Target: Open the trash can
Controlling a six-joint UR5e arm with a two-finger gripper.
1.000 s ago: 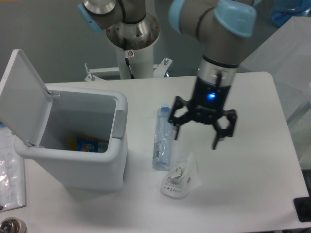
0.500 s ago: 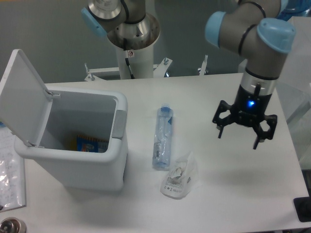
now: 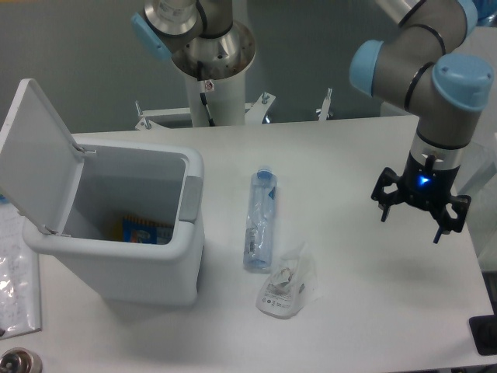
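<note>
The white trash can (image 3: 147, 268) stands on the left of the table with its flat lid (image 3: 35, 148) swung up and back, so the inside shows. A grey push-button tab (image 3: 189, 199) sits on its right rim, and something colourful lies at the bottom. My gripper (image 3: 411, 226) hangs open over the right side of the table, far from the can, with nothing between its fingers.
A slim clear blue-capped bottle (image 3: 260, 220) lies on the table right of the can. A small clear plastic bag (image 3: 289, 282) lies just below it. The table's right edge (image 3: 466, 233) runs close to the gripper. Papers (image 3: 15, 272) lie left of the can.
The gripper has travelled right, from above the bottle and bag to the table's right side, staying open. The can, its raised lid, the bottle and the bag have not moved.
</note>
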